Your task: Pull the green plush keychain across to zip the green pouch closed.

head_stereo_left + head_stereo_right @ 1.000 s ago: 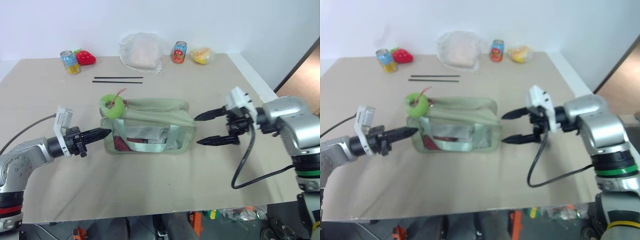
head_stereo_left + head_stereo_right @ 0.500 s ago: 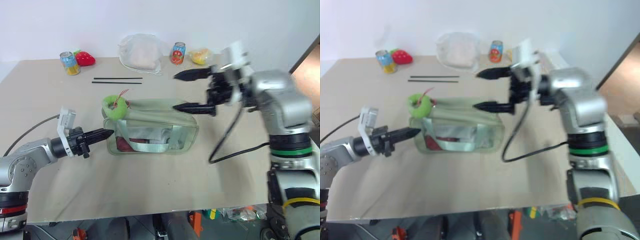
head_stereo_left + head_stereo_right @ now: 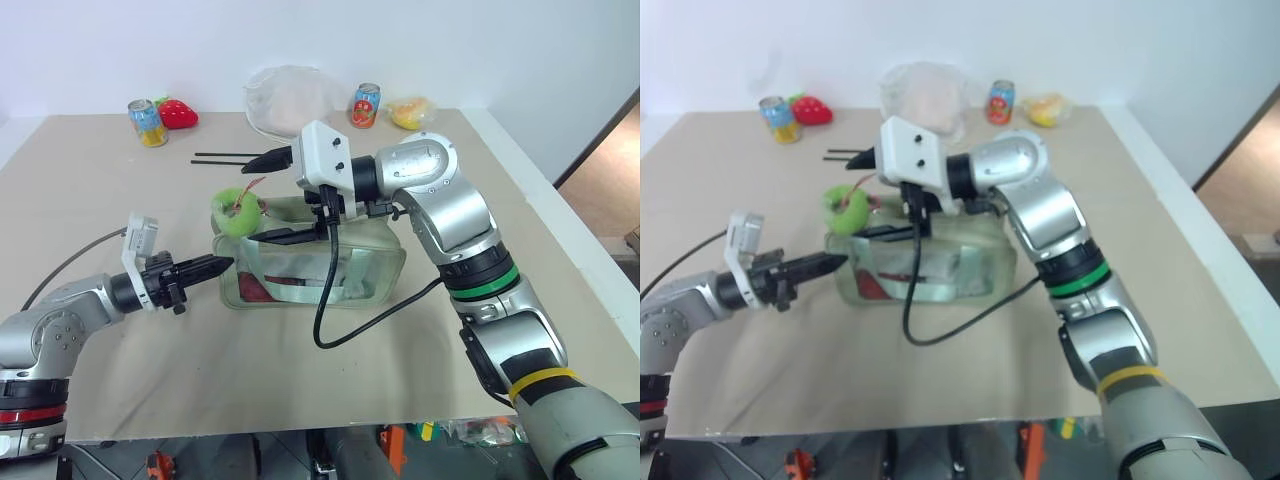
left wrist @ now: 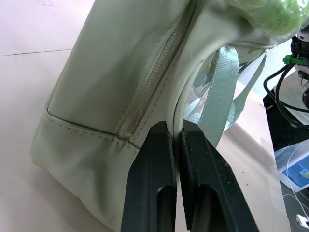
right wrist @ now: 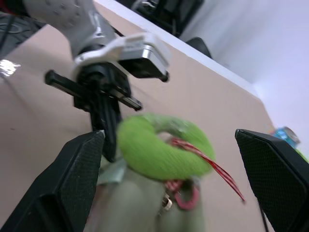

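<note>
**Right arm's swung over, now lining up on the plush**

So in the last second the right gripper [image 3: 272, 197] came all the way across from the far side of the green pouch [image 3: 330, 262] and now hangs over its left end, fingers wide apart on either side of the green plush keychain [image 3: 235, 211], not touching it yet. The left gripper [image 3: 212, 266] hasn't budged: jaws together, tip pressed at the pouch's end seam beside the zipper [image 4: 152, 79].

The keychain sits on top of that left end, so the whole zip looks still to do. I'd say close on the plush near its clip, not on the fluff, then pull straight along the zipper line toward the other end while the left one keeps bracing.
</note>
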